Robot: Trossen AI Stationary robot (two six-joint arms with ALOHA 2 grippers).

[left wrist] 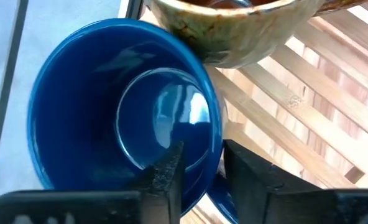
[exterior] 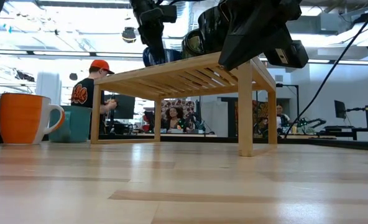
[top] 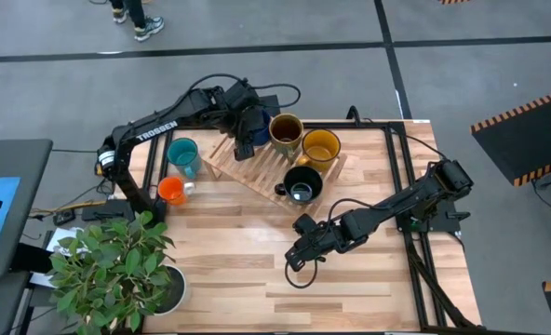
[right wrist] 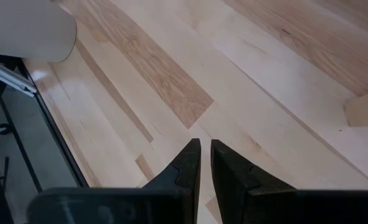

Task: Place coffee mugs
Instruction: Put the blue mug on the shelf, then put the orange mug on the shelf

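A slatted wooden rack (top: 257, 167) stands on the table. On it sit the brown-olive mug (top: 286, 130), the yellow mug (top: 320, 147) and the black mug (top: 302, 183). The teal mug (top: 182, 156) and the orange mug (top: 172, 191) stand on the table left of the rack. My left gripper (top: 245, 140) is opening at the dark blue mug (left wrist: 109, 118) at the rack's far left corner, next to the brown-olive mug (left wrist: 234, 31). My right gripper (top: 299, 253) is shut and hovers over bare table near the rack's near side. My left gripper is letting go of the dark blue mug's rim wall (left wrist: 214, 163), one finger (left wrist: 168, 174) inside the cup and the other (left wrist: 252, 180) outside. The fingers come from above, pointing down. The mug is upright, mouth up, over the rack's corner; whether its base rests there, I cannot tell.
A potted plant (top: 117, 265) in a white pot (right wrist: 28, 31) stands at the table's near left corner. A black frame rail (top: 401, 177) runs along the right side. Bare wood lies between the rack and the near edge. People sit in the room behind (exterior: 87, 87).
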